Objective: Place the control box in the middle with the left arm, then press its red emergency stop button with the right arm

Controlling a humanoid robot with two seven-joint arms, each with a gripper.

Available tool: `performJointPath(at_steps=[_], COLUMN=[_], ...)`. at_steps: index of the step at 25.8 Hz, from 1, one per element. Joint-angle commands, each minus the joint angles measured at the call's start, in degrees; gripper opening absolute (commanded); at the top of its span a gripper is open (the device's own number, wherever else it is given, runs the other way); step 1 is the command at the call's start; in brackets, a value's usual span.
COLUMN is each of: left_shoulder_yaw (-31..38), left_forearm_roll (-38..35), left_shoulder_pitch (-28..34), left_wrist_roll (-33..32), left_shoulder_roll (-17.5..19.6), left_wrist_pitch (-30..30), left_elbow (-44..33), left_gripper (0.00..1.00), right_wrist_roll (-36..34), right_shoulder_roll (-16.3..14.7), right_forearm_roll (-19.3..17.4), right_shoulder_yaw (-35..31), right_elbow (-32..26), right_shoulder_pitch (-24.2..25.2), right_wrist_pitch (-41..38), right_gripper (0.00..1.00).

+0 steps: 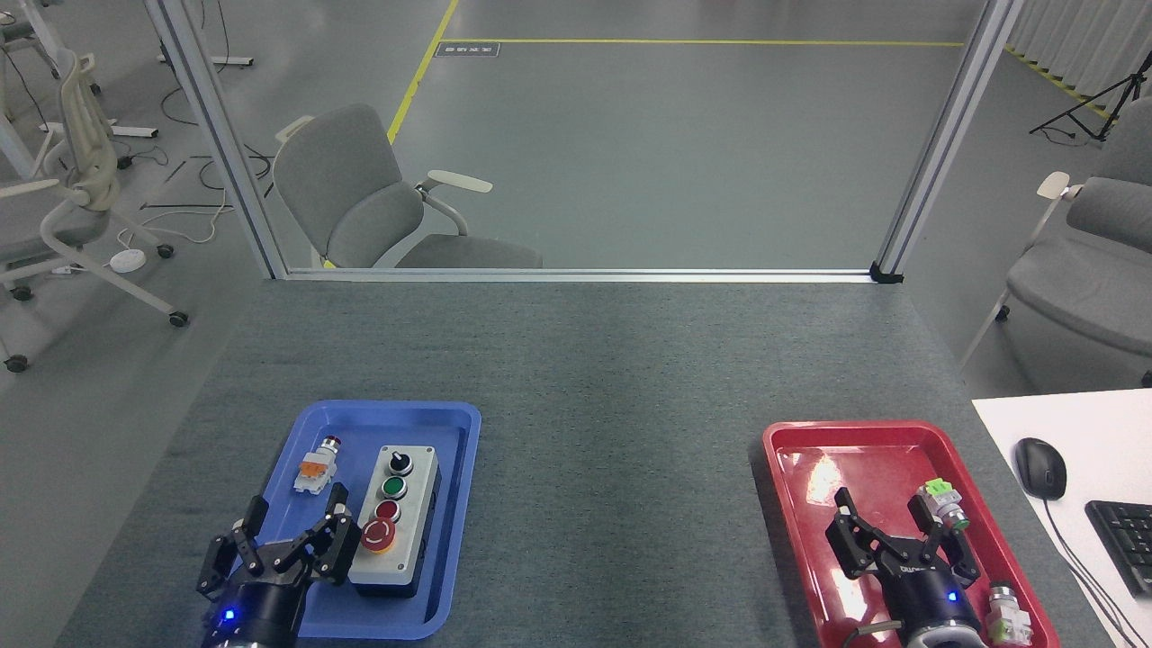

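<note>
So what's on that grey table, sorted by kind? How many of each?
Trays: 2, one blue tray and one red tray
Control box with a row of buttons: 1, the control box in the blue tray
Small loose push-button parts: 3, orange-and-white one, green-tipped one, third one
Total: 6

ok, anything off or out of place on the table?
Nothing stands out. The control box sits flat and intact in the blue tray, beside a small push-button part. Two small parts lie in the red tray. Both the left gripper and the right gripper are open and empty.
</note>
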Motion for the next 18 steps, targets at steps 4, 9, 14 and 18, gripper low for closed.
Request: performJointPath(at_steps=[4, 9, 14, 18], left_shoulder_yaw=[0.41, -1.52, -6.71, -9.78], left_forearm_roll=[-0.37, -5.73, -16.36, -17.07], left_shoulder_pitch=[9.75, 10.19, 11.77, 11.33], left_wrist_roll=[0.31, 0.39, 1.1, 0.66], left_shoulder_roll=[3.23, 2.26, -0.2, -1.96], left_wrist_pitch=[-6.33, -6.33, -5.98, -4.57], left_elbow=[-8.6, -8.78, -9.3, -8.69], left_gripper=[0.99, 0.99, 0.99, 0.99], right_wrist_roll=[-0.75, -0.83, -1.01, -1.54], right_shoulder_roll=[1.97, 2.24, 2.67, 2.24], right_forearm_roll=[1.73, 6.56, 10.17, 10.26], right_shoulder_yaw=[0.17, 1.4, 2.55, 3.16], right_elbow=[-5.53, -8.43, -8.52, -8.52], right_shoulder_pitch=[-1.14, -0.18, 0.26, 0.97], right_wrist_pitch=[4.9, 5.08, 5.16, 5.25], right_gripper=[0.99, 0.99, 0.99, 0.99])
